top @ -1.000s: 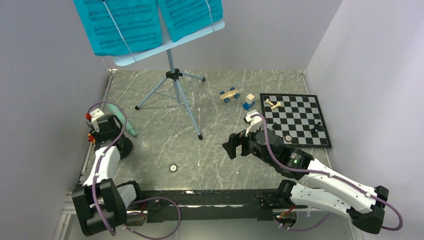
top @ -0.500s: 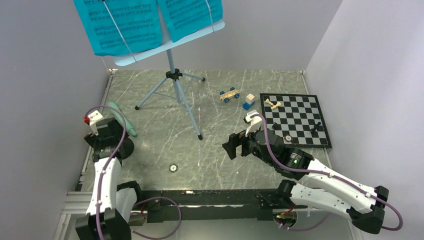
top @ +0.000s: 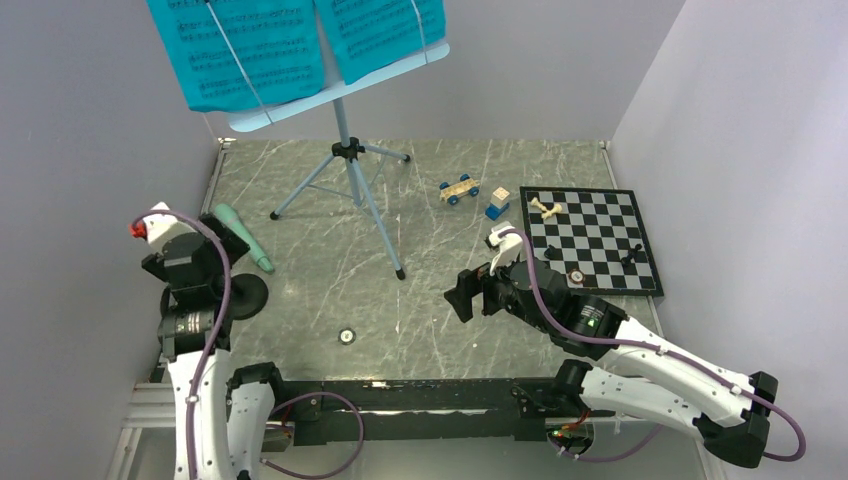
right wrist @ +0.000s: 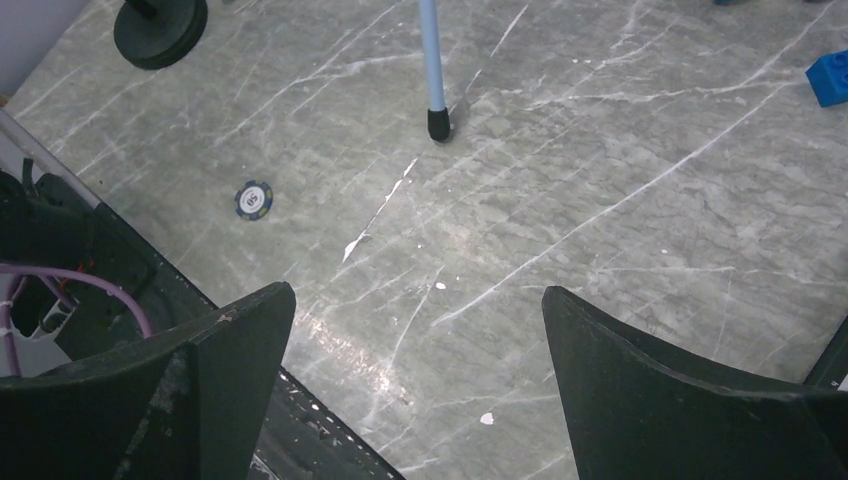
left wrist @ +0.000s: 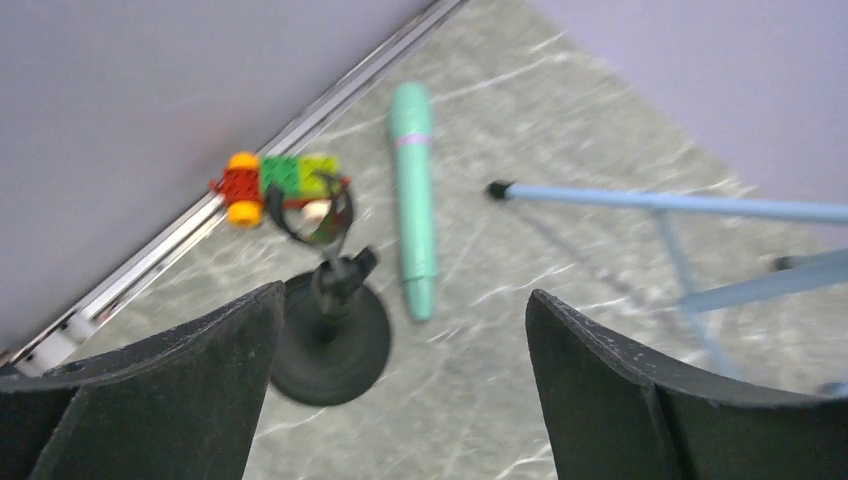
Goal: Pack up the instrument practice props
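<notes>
A grey-green, marble-patterned surface (top: 310,280) streaked with thin white veins fills the bottom of this enclosure. Plain pale lilac-grey walls (top: 540,80) stand on the left, back and right. A silver metal rail (top: 207,195) runs along the left edge, where wall meets surface. The light is soft and even, the shadows faint.

One pale-blue music stand (top: 347,151) is standing at the upper left of the top view, carrying two turquoise sheets (top: 245,50). One mint-green microphone (left wrist: 415,215), one black round-based stand (left wrist: 330,345) and one coloured brick toy (left wrist: 278,183) are sitting at the left edge. One chessboard (top: 600,245) is lying at the right, with one wooden toy car (top: 458,188) and one blue block (top: 497,209) sitting left of it. One round chip (top: 347,336) is lying at lower centre.
</notes>
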`<state>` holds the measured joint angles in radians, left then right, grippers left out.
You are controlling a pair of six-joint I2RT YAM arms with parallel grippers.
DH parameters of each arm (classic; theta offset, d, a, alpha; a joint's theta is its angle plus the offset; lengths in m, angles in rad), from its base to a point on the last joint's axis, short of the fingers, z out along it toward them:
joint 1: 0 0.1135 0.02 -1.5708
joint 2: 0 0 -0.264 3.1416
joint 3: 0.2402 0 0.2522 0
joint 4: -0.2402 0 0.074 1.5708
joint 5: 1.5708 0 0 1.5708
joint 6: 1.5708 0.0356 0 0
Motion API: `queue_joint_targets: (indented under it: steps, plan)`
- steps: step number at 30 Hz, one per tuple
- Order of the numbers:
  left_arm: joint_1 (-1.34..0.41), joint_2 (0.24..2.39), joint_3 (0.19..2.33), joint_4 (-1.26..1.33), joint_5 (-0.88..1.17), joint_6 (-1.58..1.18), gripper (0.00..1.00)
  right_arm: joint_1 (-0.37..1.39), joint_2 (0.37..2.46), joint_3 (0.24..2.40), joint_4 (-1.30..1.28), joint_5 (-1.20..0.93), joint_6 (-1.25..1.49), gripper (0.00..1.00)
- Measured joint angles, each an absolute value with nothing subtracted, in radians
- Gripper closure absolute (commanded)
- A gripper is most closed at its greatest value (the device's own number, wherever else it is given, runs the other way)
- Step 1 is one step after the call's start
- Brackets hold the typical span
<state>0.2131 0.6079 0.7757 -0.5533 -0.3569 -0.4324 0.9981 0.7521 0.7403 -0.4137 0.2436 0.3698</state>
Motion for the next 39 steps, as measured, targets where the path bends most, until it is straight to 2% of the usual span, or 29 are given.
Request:
queue_joint_targets:
  steps: [5, 10, 16, 21, 23, 29, 33, 39]
  plan:
    - [0.192, 0.574, 0.913, -0.550, -0.252, -0.485, 0.14, 0.998, 0.753, 0.755, -0.427, 0.233, 0.369, 0.00]
    - [0.131, 0.525, 0.878, -0.469, -0.130, -0.561, 0.14, 0.998, 0.765, 0.773, -0.436, 0.234, 0.369, 0.00]
    - [-0.244, 0.548, 0.756, -0.401, -0.180, -0.606, 0.13, 0.998, 0.786, 0.787, -0.466, 0.245, 0.369, 0.00]
    - [-0.514, 0.680, 0.688, -0.307, -0.285, -0.613, 0.04, 0.998, 0.823, 0.805, -0.478, 0.273, 0.366, 0.00]
    - [-0.573, 0.759, 0.678, -0.253, -0.317, -0.615, 0.01, 0.998, 0.834, 0.807, -0.479, 0.287, 0.367, 0.00]
    - [-0.571, 0.871, 0.641, -0.136, -0.393, -0.682, 0.01, 0.998, 0.833, 0.801, -0.477, 0.328, 0.378, 0.00]
    - [-0.485, 0.945, 0.641, 0.000, -0.290, -0.690, 0.04, 0.998, 0.831, 0.769, -0.469, 0.355, 0.387, 0.00]
    - [-0.473, 1.131, 0.660, 0.147, -0.136, -0.629, 0.13, 0.996, 0.861, 0.720, -0.434, 0.368, 0.398, 0.00]
